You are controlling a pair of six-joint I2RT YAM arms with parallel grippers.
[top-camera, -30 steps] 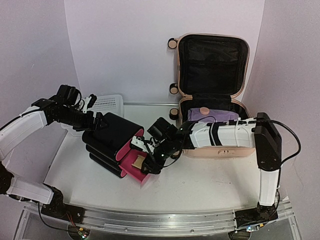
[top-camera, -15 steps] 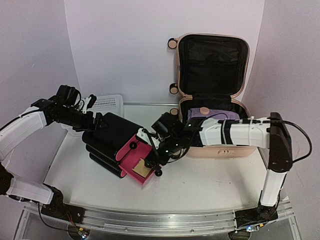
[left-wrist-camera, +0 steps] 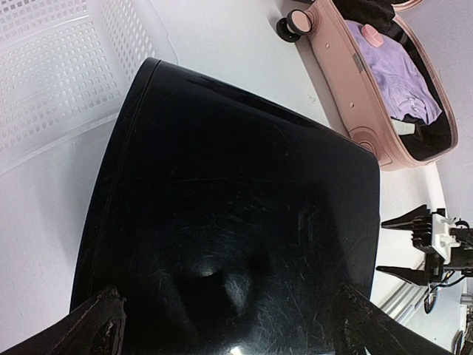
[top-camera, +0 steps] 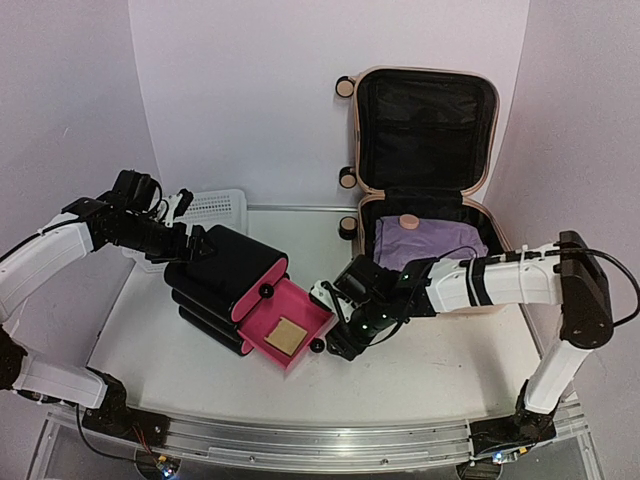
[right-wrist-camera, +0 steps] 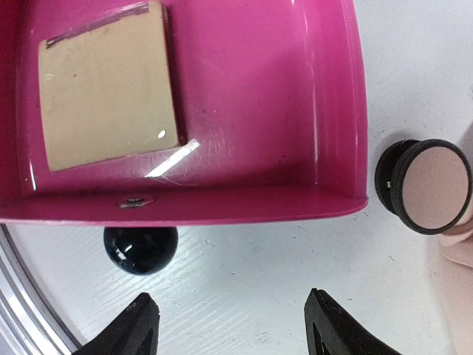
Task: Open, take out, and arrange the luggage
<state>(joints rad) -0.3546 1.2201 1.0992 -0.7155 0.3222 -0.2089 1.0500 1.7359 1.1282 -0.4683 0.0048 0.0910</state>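
**Top view:** the luggage (top-camera: pixel 425 130) stands open at the rear right with its lid upright. The right gripper (top-camera: pixel 335 342) sits low beside the pink drawer (top-camera: pixel 305 310), elbow extended; a careless sweep could knock the drawer loose. The left gripper (top-camera: pixel 195 243) meets the black box (top-camera: pixel 220 265).

**Left wrist view:** jaws spread wide over the box (no clamp evident).

**Right wrist view:** jaws parted, holding nothing, with the knob (right-wrist-camera: pixel 140 248) just ahead.
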